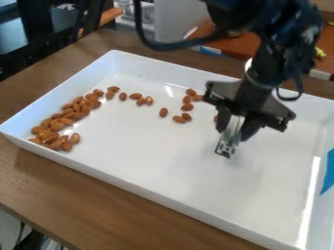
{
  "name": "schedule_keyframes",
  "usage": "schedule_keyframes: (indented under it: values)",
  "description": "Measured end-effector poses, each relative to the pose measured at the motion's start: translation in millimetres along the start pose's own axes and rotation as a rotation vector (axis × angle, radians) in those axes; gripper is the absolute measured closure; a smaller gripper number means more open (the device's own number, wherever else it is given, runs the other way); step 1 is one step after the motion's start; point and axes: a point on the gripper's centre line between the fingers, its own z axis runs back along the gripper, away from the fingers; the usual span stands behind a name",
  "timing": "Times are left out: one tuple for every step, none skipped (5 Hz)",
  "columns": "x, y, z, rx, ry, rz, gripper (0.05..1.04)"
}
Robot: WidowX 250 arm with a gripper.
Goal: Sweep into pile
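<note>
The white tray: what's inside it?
The tray holds almonds: a heap at the picture's left, others scattered toward the gripper. The gripper and its metal tool cover some floor; what lies behind them can't be seen.

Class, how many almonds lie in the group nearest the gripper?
8 almonds visible: seven scattered left of the gripper in the picture, one at its edge; it may hide more.

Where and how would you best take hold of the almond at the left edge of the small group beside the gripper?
Probably from straight above, pinching the narrow middle of the almond from its left and right: its long axis points roughly away from the camera, with bare tray on both sides.
</note>
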Motion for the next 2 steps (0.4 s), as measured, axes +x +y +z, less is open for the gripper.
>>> schedule_keyframes:
  values:
    - [5.8,-5.9,-10.3,0.009,-0.002,0.002,0.705]
    - [21.0,0.1,-19.0,0.004,0.009,0.041,0.705]
